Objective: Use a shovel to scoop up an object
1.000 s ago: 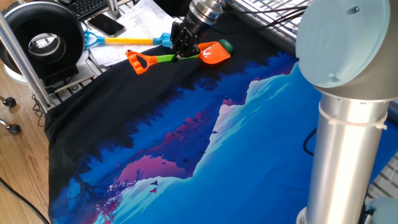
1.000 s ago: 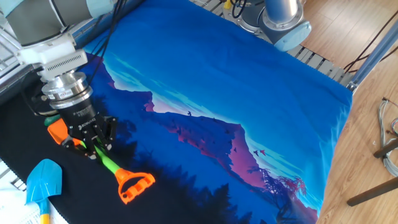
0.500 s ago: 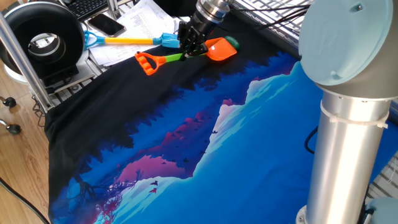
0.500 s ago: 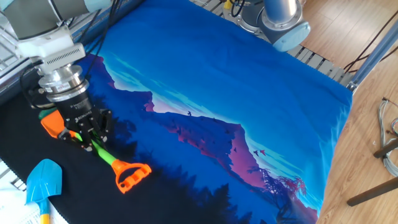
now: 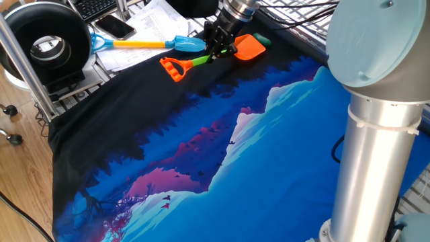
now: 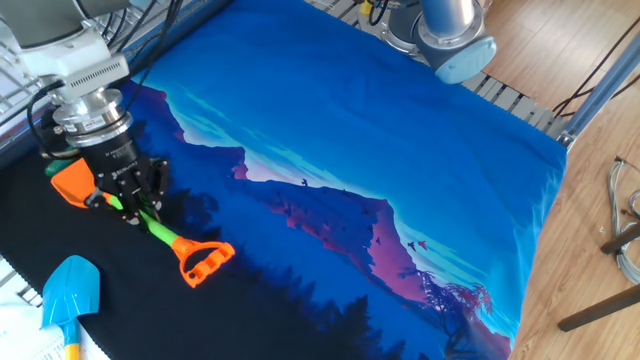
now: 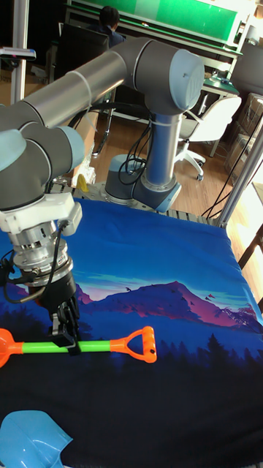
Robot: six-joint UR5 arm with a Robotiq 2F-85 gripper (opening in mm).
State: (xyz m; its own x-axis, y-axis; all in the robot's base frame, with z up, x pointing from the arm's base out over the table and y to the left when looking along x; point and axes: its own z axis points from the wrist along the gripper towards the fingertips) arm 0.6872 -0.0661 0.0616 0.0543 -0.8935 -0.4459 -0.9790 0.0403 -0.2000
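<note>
**Blade tip right at the pebble — the shaft points the way**

The claw (image 5: 218, 52) is clamped on the lime-green shaft of the shovel (image 5: 208, 57), around its middle, well back from the orange blade. The shovel lies low along the black edge of the cloth (image 5: 134, 121), with its D-handle trailing away from the blade and its long axis running straight toward the green pebble (image 5: 263, 41). That pebble sits just beyond the blade's far edge — touching or barely apart, I cannot tell which. From the claw, the target lies dead ahead along the shaft, so a push along that line looks like what counts. The blue shovel (image 5: 144, 44) lies just beside, off the line.
</note>
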